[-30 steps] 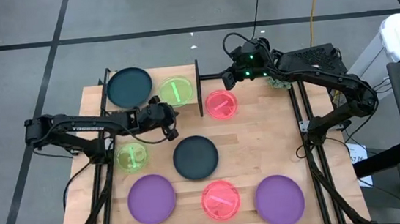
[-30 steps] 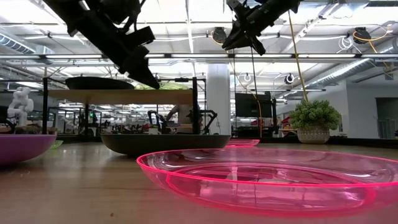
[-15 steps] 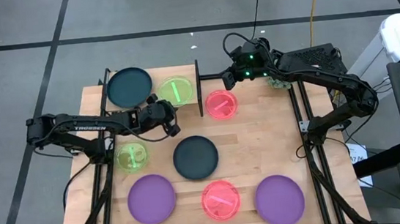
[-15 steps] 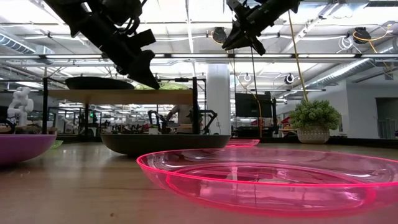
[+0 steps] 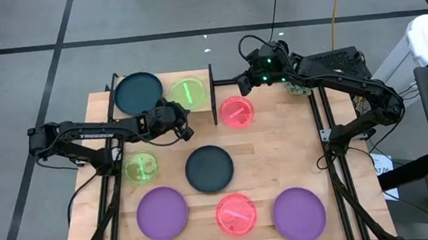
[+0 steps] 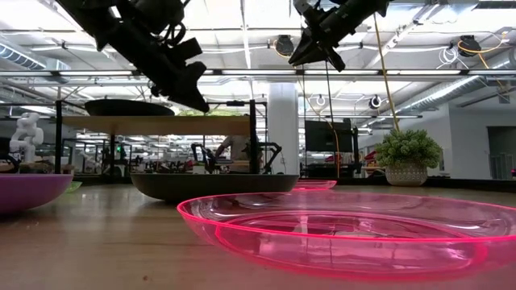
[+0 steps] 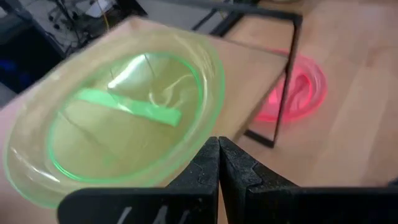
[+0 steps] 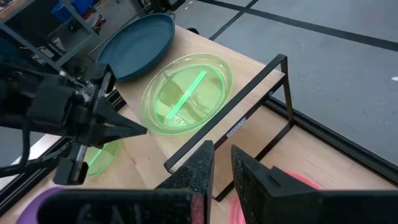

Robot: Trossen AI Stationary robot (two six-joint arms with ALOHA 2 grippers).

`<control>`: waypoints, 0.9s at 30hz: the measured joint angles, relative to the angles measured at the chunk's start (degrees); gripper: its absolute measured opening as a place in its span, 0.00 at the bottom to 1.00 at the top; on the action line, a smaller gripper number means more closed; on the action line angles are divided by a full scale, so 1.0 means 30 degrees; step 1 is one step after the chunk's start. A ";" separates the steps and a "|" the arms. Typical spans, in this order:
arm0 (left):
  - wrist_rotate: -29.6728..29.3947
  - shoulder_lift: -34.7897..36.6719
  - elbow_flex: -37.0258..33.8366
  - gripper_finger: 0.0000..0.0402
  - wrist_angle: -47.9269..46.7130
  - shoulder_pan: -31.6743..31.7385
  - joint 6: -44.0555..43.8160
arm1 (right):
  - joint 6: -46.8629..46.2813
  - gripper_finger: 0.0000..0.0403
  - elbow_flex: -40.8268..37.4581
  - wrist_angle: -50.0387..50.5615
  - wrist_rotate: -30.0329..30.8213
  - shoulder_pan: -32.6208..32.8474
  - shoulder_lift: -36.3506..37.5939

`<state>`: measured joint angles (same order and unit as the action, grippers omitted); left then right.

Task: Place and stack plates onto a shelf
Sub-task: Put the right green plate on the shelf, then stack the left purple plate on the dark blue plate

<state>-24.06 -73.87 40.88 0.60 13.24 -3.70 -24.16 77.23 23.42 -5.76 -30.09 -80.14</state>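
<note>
Our left end effector [image 5: 184, 131], closed and empty, sits beside the see-through green plastic plate [image 5: 189, 95] on the small wooden shelf [image 5: 167, 109]. We should open it before grabbing another plate. Right end effector [image 5: 244, 87] is slightly open.

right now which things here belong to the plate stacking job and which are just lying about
Job things:
- shelf, already holding a teal plate and a green plate
- plates on the table: pink, small green, teal, purple, pink, purple
- left gripper, shut, beside the shelf
- right gripper, in the air to the right of the shelf's end panel

Lying about:
- potted plant
- white robot in the background
</note>
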 joint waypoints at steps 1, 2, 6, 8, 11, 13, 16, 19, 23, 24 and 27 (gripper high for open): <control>-0.0008 0.0002 0.0010 0.01 0.0014 0.0099 0.0029 | 0.0000 0.11 -0.0007 0.0000 -0.0007 0.0000 0.0000; -0.0005 -0.0002 0.0010 0.01 -0.0001 0.0165 0.0055 | 0.0000 0.11 -0.0006 0.0007 -0.0007 0.0000 0.0000; -0.0005 0.0002 0.0010 0.01 0.0298 0.0233 0.0056 | -0.0031 0.11 -0.0003 0.0007 -0.0037 0.0000 0.0000; -0.0005 0.0002 0.0010 0.01 0.0309 0.0188 0.0056 | -0.0058 0.11 -0.0005 0.0007 -0.0058 0.0000 0.0000; -0.0003 0.0002 0.0010 0.01 0.0396 0.0031 -0.0128 | -0.0066 0.11 -0.0007 0.0015 -0.0065 0.0000 0.0000; 0.0012 0.0109 0.0010 0.01 0.0295 -0.0133 -0.0516 | -0.0145 0.11 0.0000 0.0015 -0.0072 0.0000 0.0000; 0.0024 0.0351 0.0010 0.01 0.0364 -0.0603 -0.1491 | -0.0204 0.11 -0.0005 0.0072 -0.0080 0.0015 0.0000; 0.0039 0.0627 0.0010 0.01 0.0281 -0.1262 -0.2531 | -0.0211 0.11 0.0000 0.0385 -0.0083 0.0029 0.0000; 0.0066 0.0908 0.0010 0.01 -0.0277 -0.2282 -0.3894 | -0.0212 0.11 0.0000 0.0919 -0.0087 0.0029 -0.0015; 0.0068 0.0920 0.0010 0.01 -0.0419 -0.2541 -0.4288 | -0.0219 0.11 0.0000 0.0940 -0.0087 0.0029 -0.0015; 0.0072 0.0913 0.0010 0.01 -0.1496 -0.3363 -0.5592 | -0.0511 0.11 0.0000 0.0947 -0.0087 0.0051 -0.0015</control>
<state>-23.85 -71.13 40.91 -3.88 3.15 -20.47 -25.70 77.23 26.26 -6.02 -29.93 -80.18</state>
